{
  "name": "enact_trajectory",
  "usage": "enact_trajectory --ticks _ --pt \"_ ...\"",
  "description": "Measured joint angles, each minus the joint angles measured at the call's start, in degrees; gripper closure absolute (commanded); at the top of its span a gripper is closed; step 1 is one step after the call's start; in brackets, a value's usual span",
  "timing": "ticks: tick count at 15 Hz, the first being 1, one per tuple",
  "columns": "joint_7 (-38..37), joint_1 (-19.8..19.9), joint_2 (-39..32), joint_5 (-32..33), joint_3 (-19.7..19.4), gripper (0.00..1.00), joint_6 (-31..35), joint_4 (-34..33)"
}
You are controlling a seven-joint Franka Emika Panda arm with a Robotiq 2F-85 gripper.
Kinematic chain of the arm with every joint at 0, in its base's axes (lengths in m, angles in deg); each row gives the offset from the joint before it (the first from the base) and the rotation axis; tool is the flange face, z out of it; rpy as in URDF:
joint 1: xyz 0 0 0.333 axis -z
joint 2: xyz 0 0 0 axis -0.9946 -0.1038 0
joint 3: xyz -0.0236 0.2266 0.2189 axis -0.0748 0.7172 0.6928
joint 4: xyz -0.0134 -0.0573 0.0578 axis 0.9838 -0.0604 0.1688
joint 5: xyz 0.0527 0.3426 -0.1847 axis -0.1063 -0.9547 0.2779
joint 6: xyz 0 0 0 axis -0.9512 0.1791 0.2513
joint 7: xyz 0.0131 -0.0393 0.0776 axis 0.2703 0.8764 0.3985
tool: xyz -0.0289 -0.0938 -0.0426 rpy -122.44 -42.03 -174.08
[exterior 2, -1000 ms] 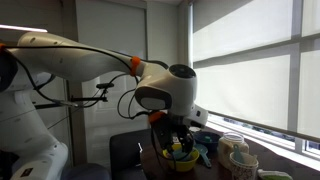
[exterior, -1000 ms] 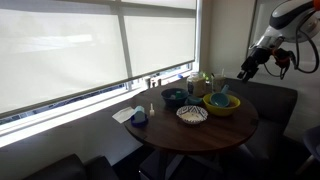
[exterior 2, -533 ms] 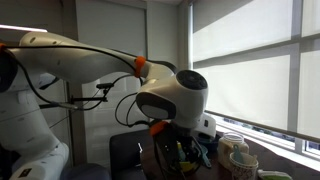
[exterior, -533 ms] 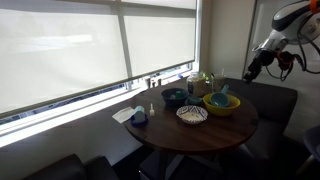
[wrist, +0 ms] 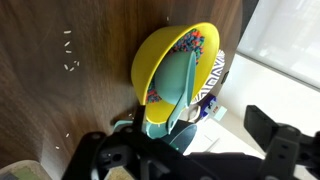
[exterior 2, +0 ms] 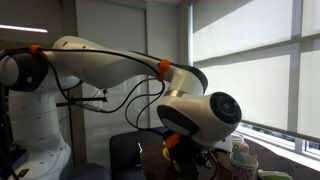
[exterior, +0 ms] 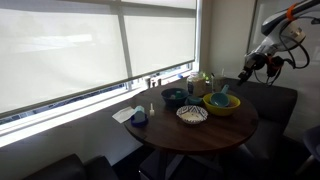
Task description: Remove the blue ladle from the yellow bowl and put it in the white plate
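The yellow bowl [exterior: 221,104] stands on the round wooden table, on its right side, with the blue ladle [exterior: 222,94] leaning in it. The white plate [exterior: 192,114] with a dark pattern sits just in front and to the left of the bowl. My gripper [exterior: 247,68] hangs in the air above and to the right of the bowl, well clear of it. In the wrist view the bowl [wrist: 165,58], the ladle [wrist: 183,85] and part of the plate [wrist: 213,78] lie below my gripper [wrist: 192,150]. Its jaws stand wide apart and empty.
A dark teal bowl [exterior: 174,97], a small dark-blue object [exterior: 139,117] and a white napkin [exterior: 123,114] lie on the table's [exterior: 205,132] left part. Bottles and cups stand by the window [exterior: 198,82]. The arm's wrist housing [exterior 2: 205,120] blocks most of the table in an exterior view.
The arm has swung: the wrist has moved right and closer to one exterior camera, and the gripper has shifted slightly. The ladle, bowl and plate have not moved.
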Motion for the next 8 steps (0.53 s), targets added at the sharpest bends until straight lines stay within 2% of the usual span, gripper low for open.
enact_trajectory --ticks 4,8 --pt "0.2 1.0 -2.9 -0.5 1.0 0.0 -0.6 -2.0" --pt "6.0 4.1 -6.0 -2.0 3.9 0.0 -4.7 -3.4"
